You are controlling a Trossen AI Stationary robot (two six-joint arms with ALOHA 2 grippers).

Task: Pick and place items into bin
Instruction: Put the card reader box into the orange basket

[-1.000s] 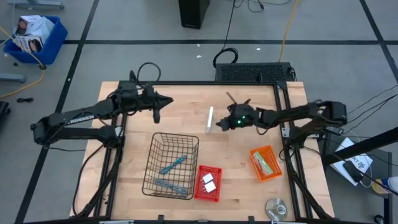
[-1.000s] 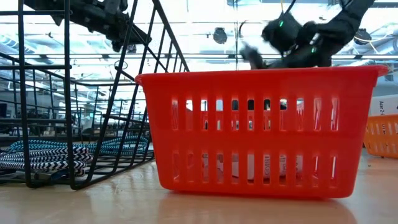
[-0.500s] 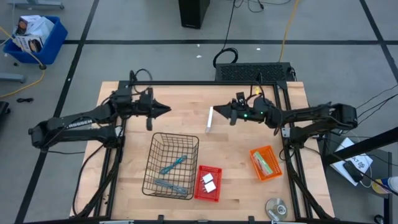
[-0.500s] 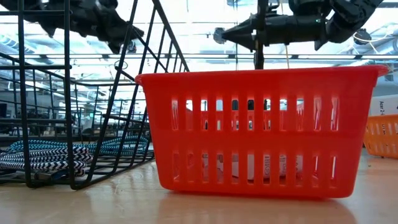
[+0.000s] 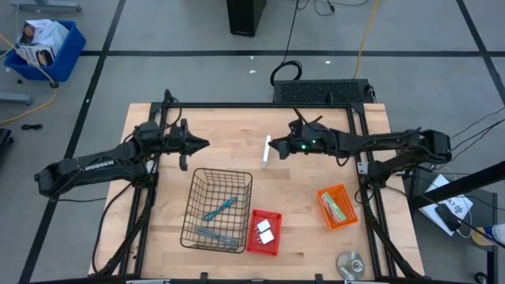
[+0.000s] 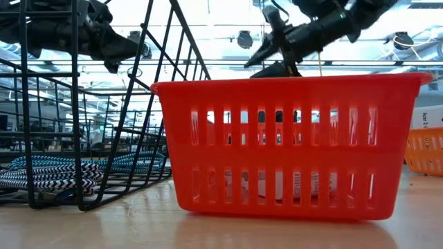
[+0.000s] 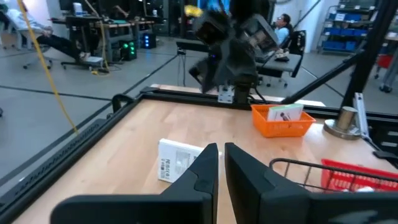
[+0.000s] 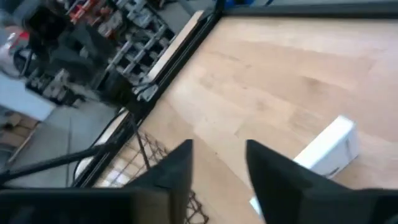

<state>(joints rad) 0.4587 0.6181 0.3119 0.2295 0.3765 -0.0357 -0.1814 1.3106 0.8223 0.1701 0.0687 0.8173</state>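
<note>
A white box with print [image 5: 266, 152] [image 7: 177, 158] [image 8: 326, 149] lies on the wooden table at mid-far. My right gripper [image 5: 273, 148] [image 8: 217, 168] hangs open just above and to the right of it, touching nothing. My left gripper [image 5: 207, 144] [image 7: 221, 155] is shut and empty, pointing level at the box from the table's left. Two teal and grey bundled cords lie in the black wire basket [image 5: 195, 181]. Two white blocks [image 5: 264, 230] sit in the red bin [image 5: 264, 213]. White cards with green print [image 5: 338, 207] rest in the orange bin [image 5: 325, 193].
A round silver disc [image 5: 351, 262] lies at the near right corner. A black frame rail [image 5: 260, 105] runs along the table's far edge. Bare wood lies between the two grippers and at the table's near left. A person sits far off in the room [image 7: 285, 25].
My right gripper has risen from beside the white box and opened; the box has stayed where it was. My left gripper has drawn back toward the table's left and near side and sunk a little, staying shut.
</note>
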